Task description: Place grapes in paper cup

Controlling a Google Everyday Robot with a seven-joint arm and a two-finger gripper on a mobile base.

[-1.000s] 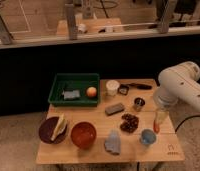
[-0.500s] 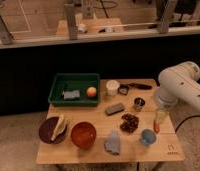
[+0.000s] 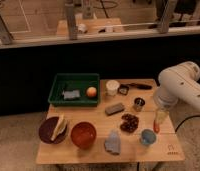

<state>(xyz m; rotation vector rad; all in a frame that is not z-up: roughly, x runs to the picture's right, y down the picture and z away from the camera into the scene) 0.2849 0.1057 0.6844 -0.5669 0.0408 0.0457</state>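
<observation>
The grapes (image 3: 129,123), a dark reddish-brown lumpy cluster, lie on the wooden table (image 3: 98,155) right of its middle. The white paper cup (image 3: 112,87) stands upright near the back edge, beside the green tray. My gripper (image 3: 159,124) hangs from the white arm (image 3: 180,87) at the table's right side, pointing down, a short way right of the grapes and apart from them. It is open and holds nothing.
A green tray (image 3: 74,82) holds a grey sponge (image 3: 70,94) and an orange fruit (image 3: 91,92). Around the grapes are a grey block (image 3: 114,108), a metal cup (image 3: 138,104) and a light-blue cup (image 3: 147,137). A red bowl (image 3: 83,134) and a dark plate (image 3: 54,130) sit front left.
</observation>
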